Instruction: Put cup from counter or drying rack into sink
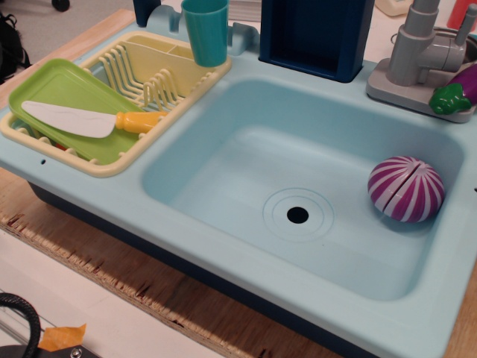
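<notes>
The teal-green cup (206, 31) stands upright at the far right corner of the pale yellow drying rack (153, 78), its base on or just behind the rack's rim. The light blue sink (246, 160) lies to the right of the rack, with its round drain hole (297, 215) near the middle. The light blue counter (89, 195) forms the rim around the sink. No gripper shows in this view.
A lime green plate (63, 93) with a white, yellow-handled toy knife (82, 119) lies in the rack. A purple-and-white striped toy onion (406, 189) sits in the sink's right side. A grey faucet (421, 52), a toy eggplant (458, 89) and a dark blue box (313, 33) stand behind.
</notes>
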{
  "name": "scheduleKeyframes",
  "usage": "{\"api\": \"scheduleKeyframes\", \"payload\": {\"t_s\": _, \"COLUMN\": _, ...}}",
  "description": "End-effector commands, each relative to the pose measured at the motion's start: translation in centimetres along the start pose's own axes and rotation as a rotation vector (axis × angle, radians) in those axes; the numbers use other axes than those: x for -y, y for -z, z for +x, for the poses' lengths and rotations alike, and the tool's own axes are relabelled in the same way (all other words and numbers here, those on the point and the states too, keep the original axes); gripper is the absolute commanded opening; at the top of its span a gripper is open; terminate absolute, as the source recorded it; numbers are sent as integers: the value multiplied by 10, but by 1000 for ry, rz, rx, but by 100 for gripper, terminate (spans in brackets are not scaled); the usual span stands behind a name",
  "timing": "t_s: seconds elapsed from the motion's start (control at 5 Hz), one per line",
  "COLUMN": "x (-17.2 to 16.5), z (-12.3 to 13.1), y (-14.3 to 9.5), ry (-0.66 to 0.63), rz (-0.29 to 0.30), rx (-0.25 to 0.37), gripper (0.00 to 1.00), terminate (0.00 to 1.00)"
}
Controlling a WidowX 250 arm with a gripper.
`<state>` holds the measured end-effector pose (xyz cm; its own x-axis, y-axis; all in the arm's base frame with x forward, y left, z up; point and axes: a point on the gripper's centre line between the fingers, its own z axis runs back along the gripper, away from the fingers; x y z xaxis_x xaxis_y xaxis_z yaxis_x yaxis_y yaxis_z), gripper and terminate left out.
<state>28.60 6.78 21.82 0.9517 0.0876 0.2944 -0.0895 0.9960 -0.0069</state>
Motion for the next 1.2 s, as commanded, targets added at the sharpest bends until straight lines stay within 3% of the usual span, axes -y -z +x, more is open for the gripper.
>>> {"api": "scheduleKeyframes", "payload": {"t_s": 0.0, "x": 0, "z": 0, "y": 0, "ry": 0, "rz": 0, "rx": 0, "gripper": 100, "terminate": 0}}
{"api": "scheduleKeyframes", "payload": {"t_s": 0.6, "x": -11, "z": 31, "y": 20, "ry": 52, "rz": 6, "rx": 53, "gripper": 100, "terminate": 0}}
{"api": "scheduleKeyframes", "payload": {"t_s": 1.0, "x": -14, "z": 39, "y": 37, "ry": 59, "rz": -28, "rx": 38, "gripper": 100, "terminate": 0}}
